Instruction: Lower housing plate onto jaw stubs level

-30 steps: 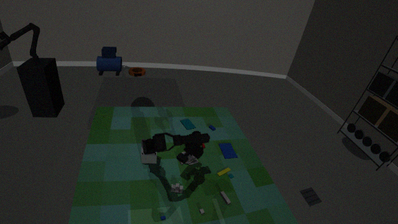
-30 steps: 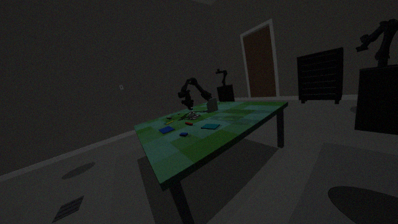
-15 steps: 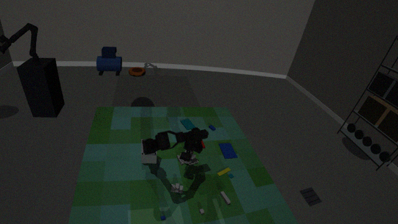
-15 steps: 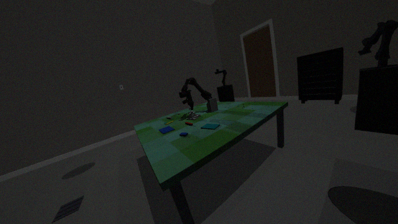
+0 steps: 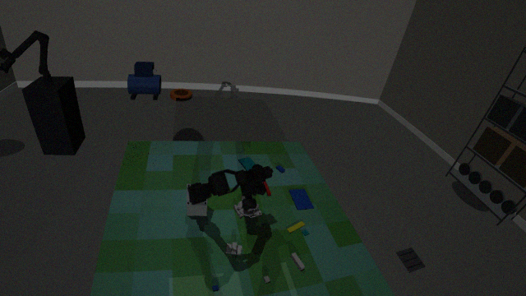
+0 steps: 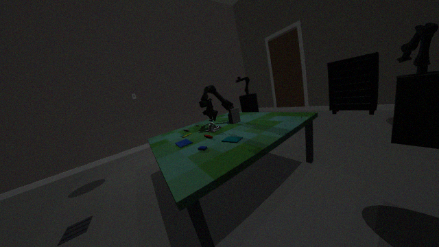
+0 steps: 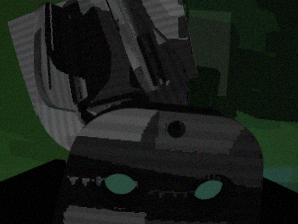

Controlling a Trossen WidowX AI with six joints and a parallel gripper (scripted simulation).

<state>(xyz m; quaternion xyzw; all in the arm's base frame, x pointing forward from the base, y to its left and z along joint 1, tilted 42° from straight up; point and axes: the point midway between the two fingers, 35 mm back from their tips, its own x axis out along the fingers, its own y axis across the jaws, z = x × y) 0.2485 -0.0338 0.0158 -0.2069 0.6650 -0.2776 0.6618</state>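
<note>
The grey housing plate (image 7: 200,140) fills the lower middle of the wrist view, with two large holes and one small dark hole. My gripper (image 7: 158,179) (image 5: 248,206) (image 6: 211,119) is shut on it. The pale gripper base (image 5: 242,211) (image 6: 215,130) (image 7: 55,120) lies on the table, below and beyond the plate, at the upper left of the wrist view. A long grey piece (image 7: 132,50) stands on it beside a dark, shadowed part. The plate appears above the base, apart from it. The jaw stubs and pins cannot be told apart in this dim light.
A red bar (image 5: 267,188) (image 6: 208,136) lies near the base. Around it on the table are a blue panel (image 5: 301,199) (image 6: 184,143), a teal panel (image 5: 246,163) (image 6: 232,139), a yellow bar (image 5: 296,227), a white bar (image 5: 297,261) and a small pale part (image 5: 234,248).
</note>
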